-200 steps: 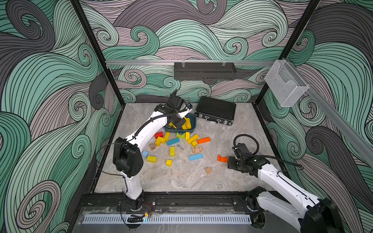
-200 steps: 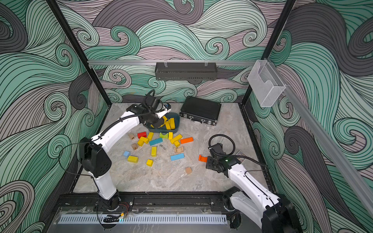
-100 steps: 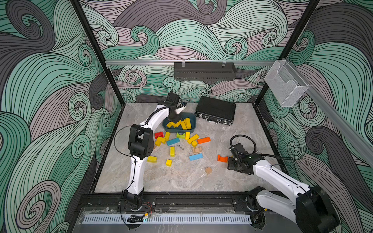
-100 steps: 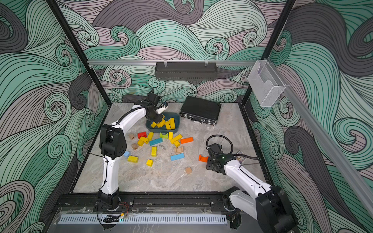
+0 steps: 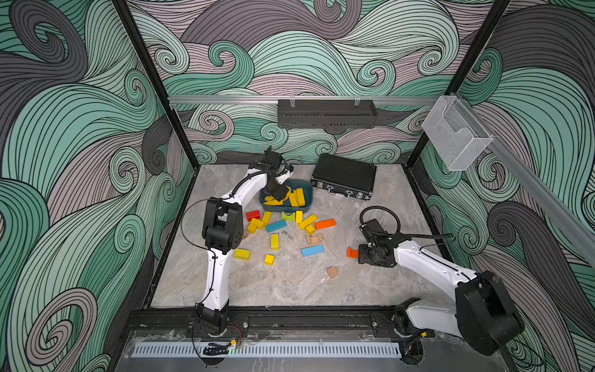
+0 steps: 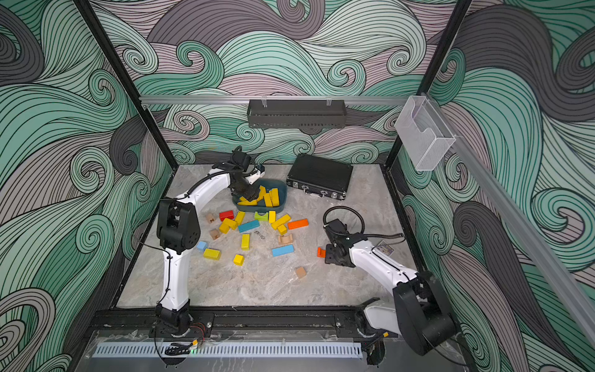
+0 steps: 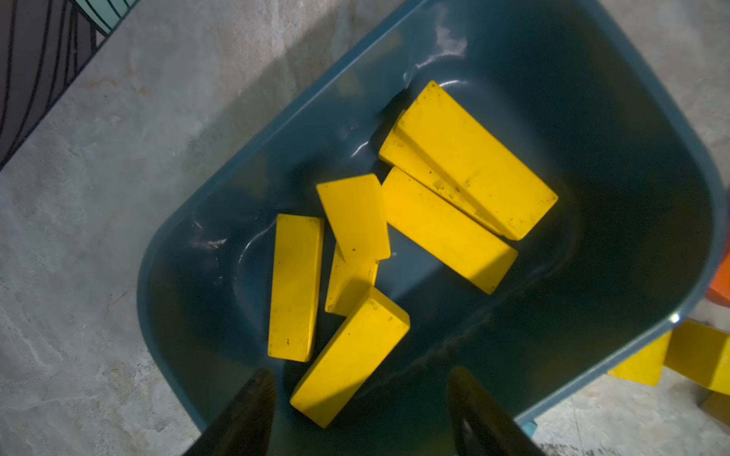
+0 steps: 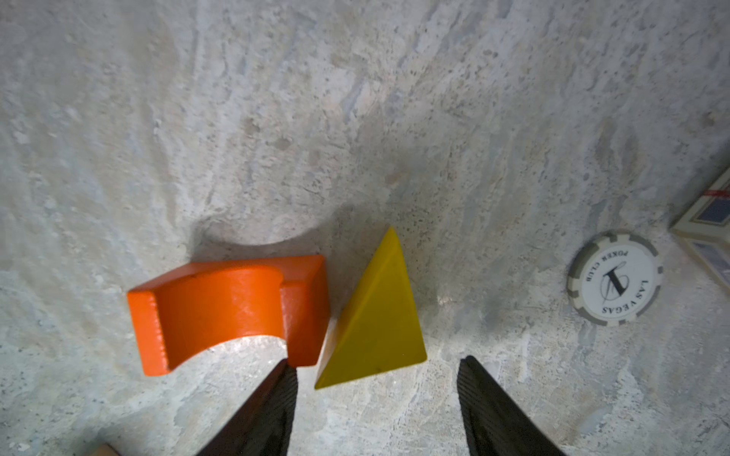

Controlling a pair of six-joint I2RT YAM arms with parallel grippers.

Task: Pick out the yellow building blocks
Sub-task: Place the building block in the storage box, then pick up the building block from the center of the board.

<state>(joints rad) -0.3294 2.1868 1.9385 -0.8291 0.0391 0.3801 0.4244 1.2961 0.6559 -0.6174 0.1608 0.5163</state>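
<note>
Several yellow building blocks (image 7: 466, 166) lie in a blue tub (image 7: 592, 118) at the back of the table, seen in both top views (image 5: 307, 206) (image 6: 283, 206). My left gripper (image 7: 361, 395) hangs open over the tub (image 5: 279, 193). One yellow bar (image 7: 349, 355) lies loose below it, between the fingers. More yellow building blocks (image 5: 242, 253) (image 6: 245, 241) are scattered on the marble in front of the tub. My right gripper (image 8: 375, 371) stands open, low over a yellow wedge (image 8: 379, 316) that touches an orange arch block (image 8: 225, 304). The gripper (image 5: 360, 254) hides the wedge in both top views.
A black case (image 5: 344, 175) lies at the back right. Red (image 5: 253, 215), blue (image 5: 312, 250), orange (image 5: 325, 224), lime-green (image 5: 288, 215) and bare wooden (image 5: 332, 272) blocks lie among the yellow ones. A poker chip (image 8: 614, 278) and a card box (image 8: 707, 225) sit near the right gripper.
My left gripper has gone from shut to open over the tub, and its arm's elbow has swung in. The right gripper has shifted a little beside the orange arch.
</note>
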